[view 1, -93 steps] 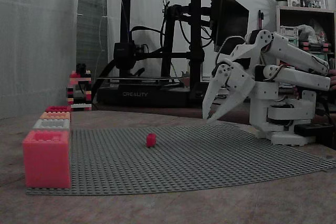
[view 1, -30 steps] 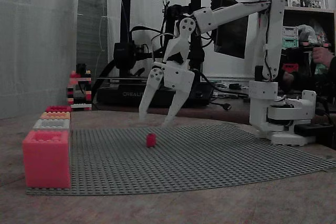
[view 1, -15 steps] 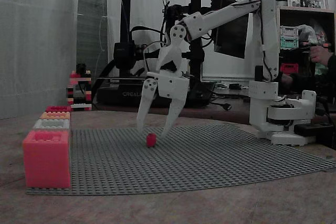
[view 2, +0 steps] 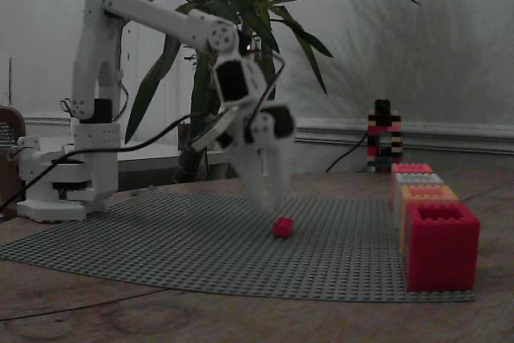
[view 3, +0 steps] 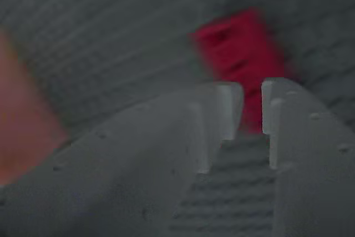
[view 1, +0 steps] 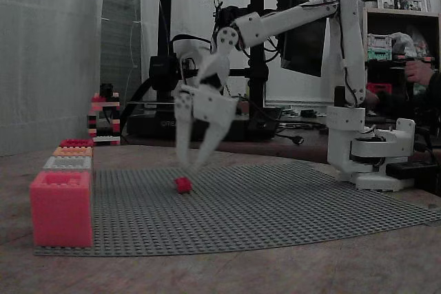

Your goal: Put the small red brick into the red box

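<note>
The small red brick (view 1: 182, 184) (view 2: 282, 226) lies on the grey studded baseplate (view 1: 289, 204) (view 2: 144, 238). My white gripper (view 1: 189, 163) (view 2: 269, 202) hangs just above it, pointing down, tips slightly clear of the brick. In the wrist view the fingertips (view 3: 230, 104) leave a thin slit at the gripper (view 3: 252, 104), and the blurred brick (view 3: 238, 48) lies past the tips, not between them. The red box (view 1: 60, 208) (view 2: 438, 247) stands at the plate's near corner, apart from the gripper.
Behind the red box stand a pale grey box (view 1: 67, 163), an orange box (view 1: 72, 151) and a further red one (view 1: 76, 142). A small brick tower (view 1: 103, 118) (view 2: 383, 136) stands beyond. The arm's base (view 1: 372, 149) sits by the plate, and a 3D printer (view 1: 207, 53) fills the background.
The gripper came down from its folded pose onto the brick and swung left while its fingers came together. The brick slid left on the plate and was not taken hold of.
</note>
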Tool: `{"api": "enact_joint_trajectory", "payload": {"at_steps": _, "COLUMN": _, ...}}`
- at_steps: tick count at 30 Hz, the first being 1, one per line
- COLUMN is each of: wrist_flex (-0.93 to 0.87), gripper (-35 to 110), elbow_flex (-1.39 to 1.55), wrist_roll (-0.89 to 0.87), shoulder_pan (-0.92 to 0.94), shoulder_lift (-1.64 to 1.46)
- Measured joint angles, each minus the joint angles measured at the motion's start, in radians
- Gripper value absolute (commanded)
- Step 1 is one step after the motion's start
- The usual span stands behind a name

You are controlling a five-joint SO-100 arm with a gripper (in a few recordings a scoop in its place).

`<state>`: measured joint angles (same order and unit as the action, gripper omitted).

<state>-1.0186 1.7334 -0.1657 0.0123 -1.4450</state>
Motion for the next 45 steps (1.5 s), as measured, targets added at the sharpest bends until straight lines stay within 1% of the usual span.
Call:
{"api": "enact_joint_trajectory", "payload": {"at_steps": 4, "wrist_flex": -0.008, "gripper": 0, "elbow_flex": -0.21, "wrist_roll": -0.034, "shoulder_pan": 0.002, "shoulder_lift": 0.066}}
{"api": "enact_joint_trajectory", "payload": {"at_steps": 6, "wrist_flex": -0.055, "gripper": 0, "elbow_flex": -0.333, "wrist_roll": -0.029, "shoulder_pan": 0.006, "shoulder_lift": 0.121}}
{"api": "enact_joint_trajectory", "payload": {"at_steps": 8, "wrist_flex": -0.098, "gripper": 0, "elbow_flex": -0.394, "wrist_roll": -0.028, "shoulder_pan": 0.014, "shoulder_lift": 0.143}}
{"api": "enact_joint_trajectory", "payload": {"at_steps": 9, "wrist_flex": -0.121, "gripper": 1, "elbow_flex": -0.41, "wrist_roll": -0.028, "shoulder_pan": 0.014, "shoulder_lift": 0.146}}
{"api": "enact_joint_trajectory", "payload": {"at_steps": 11, "wrist_flex": -0.175, "gripper": 10, "elbow_flex": -0.43, "wrist_roll": -0.015, "shoulder_pan": 0.014, "shoulder_lift": 0.147}}
{"api": "enact_joint_trajectory", "payload": {"at_steps": 13, "wrist_flex": -0.232, "gripper": 17, "elbow_flex": -0.43, "wrist_roll": 0.006, "shoulder_pan": 0.008, "shoulder_lift": 0.147}}
{"api": "enact_joint_trajectory", "payload": {"at_steps": 18, "wrist_flex": -0.285, "gripper": 22, "elbow_flex": -0.348, "wrist_roll": 0.061, "shoulder_pan": 0.0, "shoulder_lift": 0.147}}
{"api": "enact_joint_trajectory", "payload": {"at_steps": 23, "wrist_flex": -0.282, "gripper": 22, "elbow_flex": -0.273, "wrist_roll": 0.092, "shoulder_pan": 0.0, "shoulder_lift": 0.149}}
{"api": "enact_joint_trajectory", "payload": {"at_steps": 45, "wrist_flex": -0.259, "gripper": 22, "elbow_flex": -0.236, "wrist_roll": 0.27, "shoulder_pan": -0.003, "shoulder_lift": 0.219}}
